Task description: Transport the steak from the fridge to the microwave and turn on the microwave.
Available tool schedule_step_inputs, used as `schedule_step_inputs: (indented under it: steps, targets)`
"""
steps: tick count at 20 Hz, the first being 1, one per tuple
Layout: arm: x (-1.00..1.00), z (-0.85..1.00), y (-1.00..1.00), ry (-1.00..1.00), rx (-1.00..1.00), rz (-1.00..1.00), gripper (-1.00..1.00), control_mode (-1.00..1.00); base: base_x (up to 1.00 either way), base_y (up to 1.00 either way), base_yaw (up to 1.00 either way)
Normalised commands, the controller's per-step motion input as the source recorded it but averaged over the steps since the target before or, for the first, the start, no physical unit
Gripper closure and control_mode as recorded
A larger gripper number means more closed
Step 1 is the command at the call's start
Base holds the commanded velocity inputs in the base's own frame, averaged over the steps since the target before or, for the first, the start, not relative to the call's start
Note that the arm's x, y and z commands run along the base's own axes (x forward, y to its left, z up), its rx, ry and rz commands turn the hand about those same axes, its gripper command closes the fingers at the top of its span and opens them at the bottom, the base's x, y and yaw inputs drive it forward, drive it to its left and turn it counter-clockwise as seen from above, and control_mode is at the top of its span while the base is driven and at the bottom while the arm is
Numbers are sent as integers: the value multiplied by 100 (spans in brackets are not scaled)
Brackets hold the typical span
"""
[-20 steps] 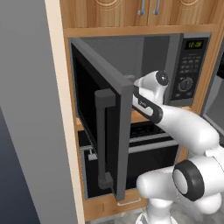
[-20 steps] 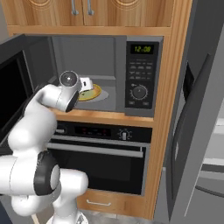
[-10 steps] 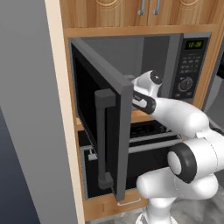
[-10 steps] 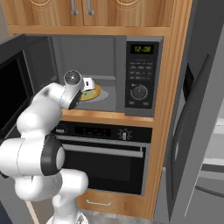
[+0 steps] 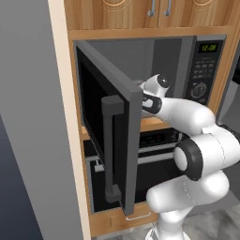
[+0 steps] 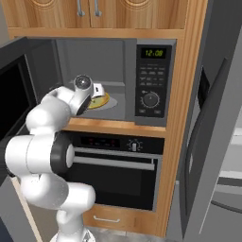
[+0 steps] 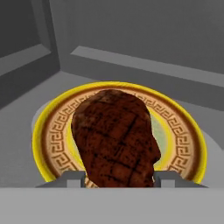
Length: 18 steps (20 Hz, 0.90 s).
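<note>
Gripper point(image 7: 117, 178) clenched on steak point(image 7: 114, 136), held over a yellow-rimmed plate point(image 7: 183, 131) on the grey floor of the microwave point(image 6: 118, 80) (door point(image 5: 112, 136) swung wide open). Wood cabinet surround, black oven point(image 6: 118, 175) below, fridge point(image 6: 215, 142) at right.

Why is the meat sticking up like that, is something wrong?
The steak stands on end over the yellow-rimmed plate inside the microwave because the fingers pinch it from both sides. Nothing looks spilled or broken.
</note>
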Motion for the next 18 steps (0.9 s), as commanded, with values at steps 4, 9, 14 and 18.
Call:
schedule_step_inputs:
  steps: [4,9,14,18]
  targets:
    - [26,-12,0,6,0,4,100,-100,0,0,0]
    - [24,-13,4,2,0,4,100,-100,0,0,0]
    - [26,-11,5,3,0,3,100,-100,0,0,0]
    - [26,-14,6,3,0,2,100,-100,0,0,0]
